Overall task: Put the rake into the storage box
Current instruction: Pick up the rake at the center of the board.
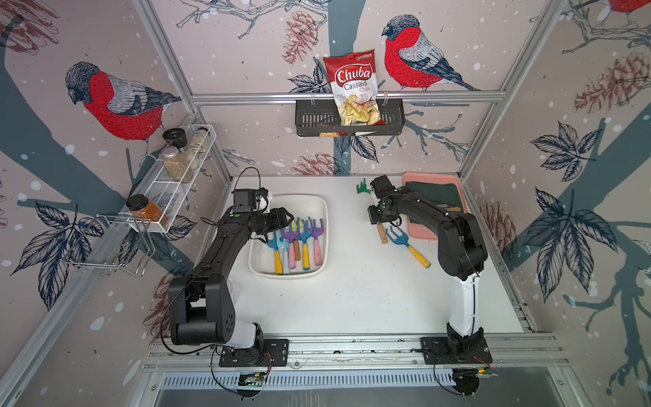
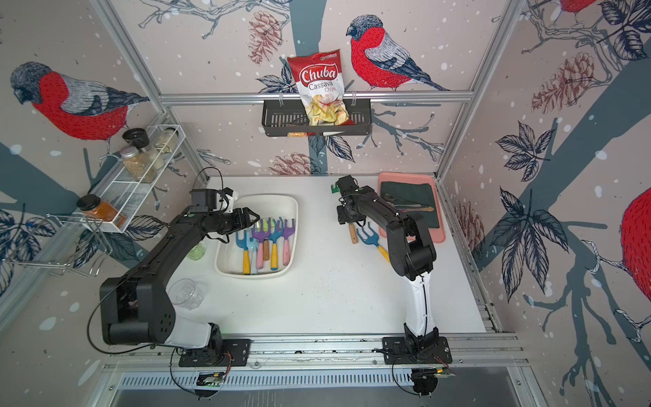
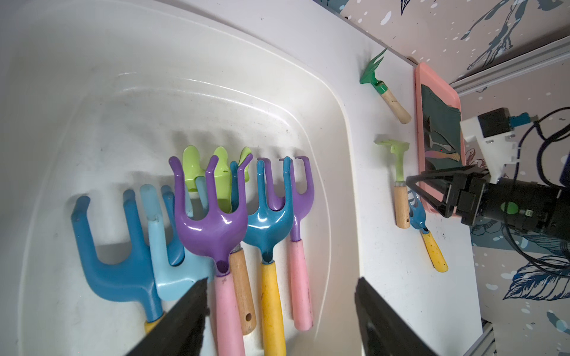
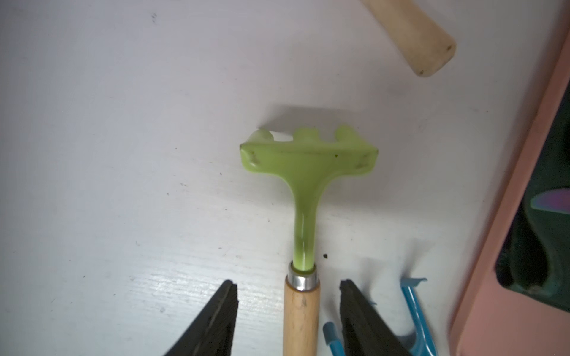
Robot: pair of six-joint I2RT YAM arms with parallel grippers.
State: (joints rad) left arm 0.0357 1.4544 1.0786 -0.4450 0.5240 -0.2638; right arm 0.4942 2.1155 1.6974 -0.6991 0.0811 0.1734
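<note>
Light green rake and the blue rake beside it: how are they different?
The light green rake has a wooden handle and short bent teeth; the blue rake has a yellow handle and three long prongs. The light green rake lies between the right gripper's open jaws; the blue rake lies free beside it. Both rest on the table, outside the storage box.

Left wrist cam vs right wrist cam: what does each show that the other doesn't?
Left wrist only: storage box holding several rakes, dark green rake's head, right gripper seen from outside.
Right wrist only: the jaws straddling the light green rake's wooden handle, gaps on both sides, not yet closed.
Both: that rake, the blue rake beside it, the pink tray.
</note>
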